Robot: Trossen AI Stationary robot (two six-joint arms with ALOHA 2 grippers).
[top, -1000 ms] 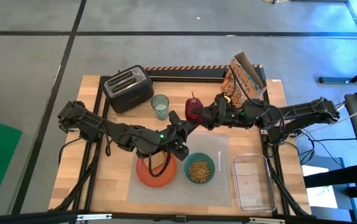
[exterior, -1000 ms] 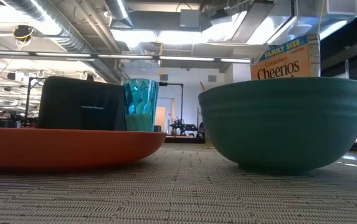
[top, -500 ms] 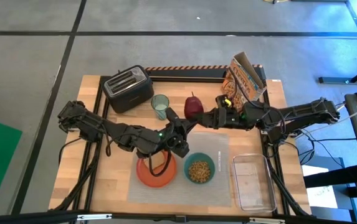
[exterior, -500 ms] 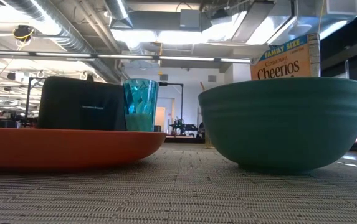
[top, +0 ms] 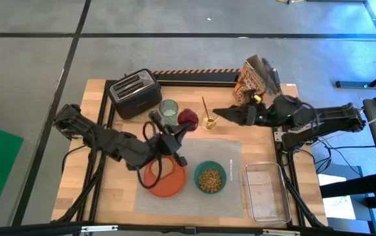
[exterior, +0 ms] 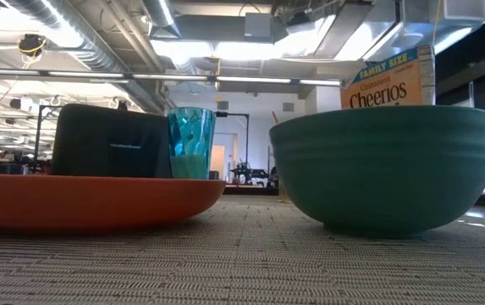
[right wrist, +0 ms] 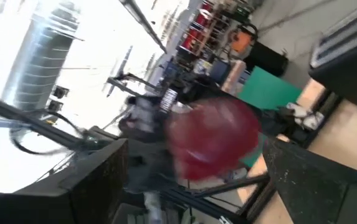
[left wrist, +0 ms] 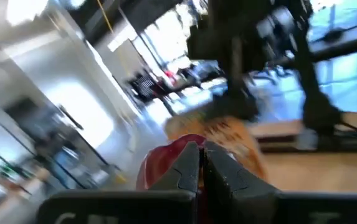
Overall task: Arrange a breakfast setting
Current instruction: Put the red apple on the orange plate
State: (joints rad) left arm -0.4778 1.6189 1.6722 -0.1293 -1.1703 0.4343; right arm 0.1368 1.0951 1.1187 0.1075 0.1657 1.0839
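The small red fruit (top: pixel 188 118) is beside the green-tinted glass (top: pixel 168 111), just beyond my left gripper (top: pixel 177 128), whose fingers are almost together on it (left wrist: pixel 166 163). My right gripper (top: pixel 222 113) is open and empty to the fruit's right, and the fruit shows blurred between its fingers (right wrist: pixel 212 137). The gold spoon (top: pixel 207 118) stands in a small clear glass between fruit and right gripper. The orange plate (top: pixel 163 178) and the teal bowl (top: pixel 210 177), holding cereal, sit on the grey placemat (top: pixel 235 160). A slice of bread shows on the plate. My left gripper meets the red fruit at its near-left side (top: pixel 184 122), only at the tips of its nearly shut fingers (left wrist: pixel 187 163). The fingers come slanting from the table's near left. They hide which part of the fruit they have and whether it is off the table.
The black toaster (top: pixel 134 92) stands at the far left, the cereal box (top: pixel 258 80) at the far right, the clear tub (top: pixel 266 190) at the near right. The low view shows plate (exterior: pixel 90 199), glass (exterior: pixel 191 142), bowl (exterior: pixel 386 165) and box (exterior: pixel 390 80).
My right gripper has let go of the red fruit and drawn back toward the table's right edge, open. My left gripper has moved toward the table's left edge and the fruit has gone with it, from beside the right gripper to beside the glass. The spoon is now uncovered.
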